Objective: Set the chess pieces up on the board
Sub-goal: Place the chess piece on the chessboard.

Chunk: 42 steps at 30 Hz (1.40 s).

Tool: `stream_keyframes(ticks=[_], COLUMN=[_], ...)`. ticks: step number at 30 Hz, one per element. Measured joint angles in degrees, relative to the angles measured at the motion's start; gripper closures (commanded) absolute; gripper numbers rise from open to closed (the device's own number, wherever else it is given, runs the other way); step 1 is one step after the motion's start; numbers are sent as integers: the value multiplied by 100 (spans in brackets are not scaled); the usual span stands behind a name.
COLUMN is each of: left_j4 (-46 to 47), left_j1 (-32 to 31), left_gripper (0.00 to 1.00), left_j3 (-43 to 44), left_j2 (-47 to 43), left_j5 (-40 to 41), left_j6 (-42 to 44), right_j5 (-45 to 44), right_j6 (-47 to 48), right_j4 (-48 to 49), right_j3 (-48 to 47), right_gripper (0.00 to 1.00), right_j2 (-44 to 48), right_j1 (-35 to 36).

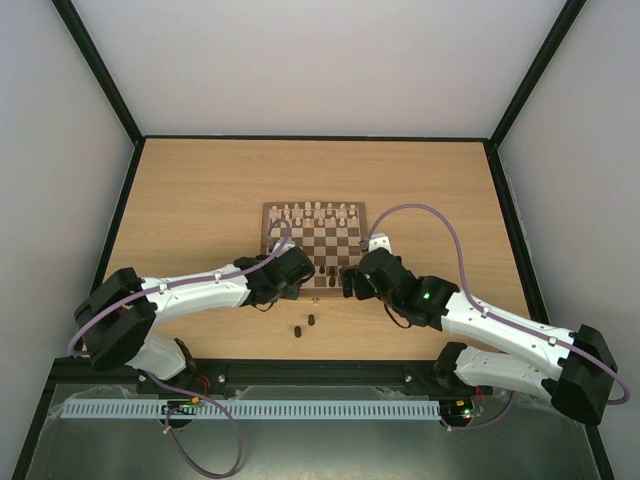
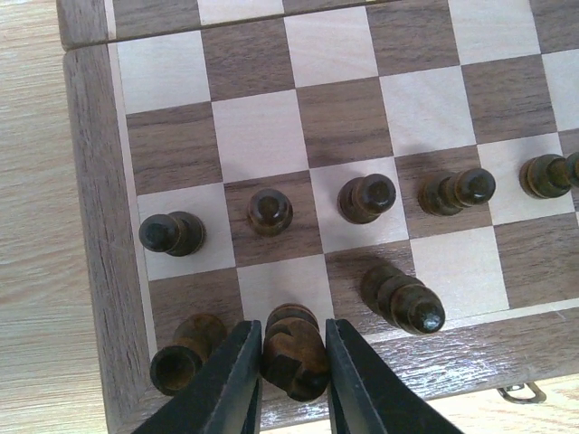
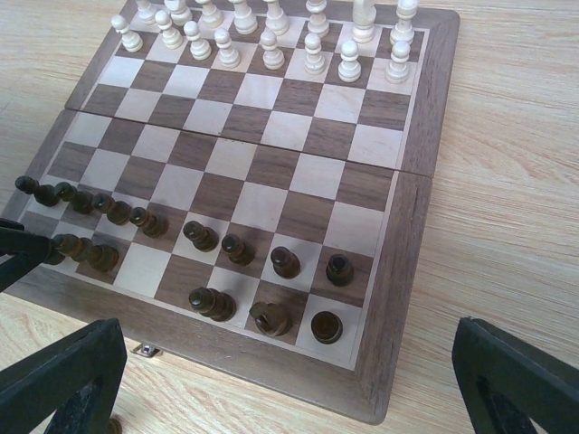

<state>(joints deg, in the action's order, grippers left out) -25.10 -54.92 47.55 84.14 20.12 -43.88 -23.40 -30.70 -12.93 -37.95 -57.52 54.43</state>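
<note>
We see the board (image 1: 330,243) lying flat in the middle of the wooden counter (image 1: 200,190), its two far rows filled with the cream-white pieces (image 1: 315,212). The dark chess pieces (image 3: 217,240) stand on the two rows nearest the arms. A line of pawns runs across the second row. Behind them, on the edge row, three pieces sit at the right end and three more at the left end.

The left pincer (image 2: 291,333) is down at the board's near left corner, closed on the gripped piece (image 2: 294,362). This is a dark piece with a notched head, standing on the second square of the edge row, and both fingers (image 2: 237,384) press against its sides. Just beside it, in the corner square, stands a dark rook (image 2: 185,357). On the next square the other way stands a taller dark bishop (image 2: 404,298). Beyond them we count five pawns in the left wrist view, each on its own square.

The right pincer (image 3: 288,357) hovers over the near right part of the board with its jaws spread wide and nothing between them. Its dark fingers (image 3: 63,380) show at both lower corners of the right wrist view, well apart.

On the counter just off the board's near edge lie two loose dark pieces (image 1: 311,320), between the two arms and apart from both pincers. A small metal clasp (image 3: 145,349) shows on the board's near rim
</note>
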Motion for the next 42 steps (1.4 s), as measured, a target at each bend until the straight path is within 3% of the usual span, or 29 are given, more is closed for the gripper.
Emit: stream_keyframes(ticks=[9,15,25,30,32,42], left_j4=[39,35,-299,-424,-472,-586], left_j1=[26,35,-57,-249,-315,-396], left_gripper=[75,68,36,15,2,1], left_j3=[0,0,122,297,297,-149], left_j2=[28,31,-619,-1563,-1871,-2883], left_j5=[0,2,46,120,138,179], left_j6=[2,4,50,48,33,-39], right_j5=[4,11,146,457,713,1266], right_j6=[0,0,7,44,72,-24], right_j4=[0,0,22,94,94,-225], right_j3=[0,0,0,0,0,-205], right_gripper=[1,1,1,1,1,1], right_j2=[-35,-35,-59,-149,-214,-402], right_j1=[0,0,0,0,0,358])
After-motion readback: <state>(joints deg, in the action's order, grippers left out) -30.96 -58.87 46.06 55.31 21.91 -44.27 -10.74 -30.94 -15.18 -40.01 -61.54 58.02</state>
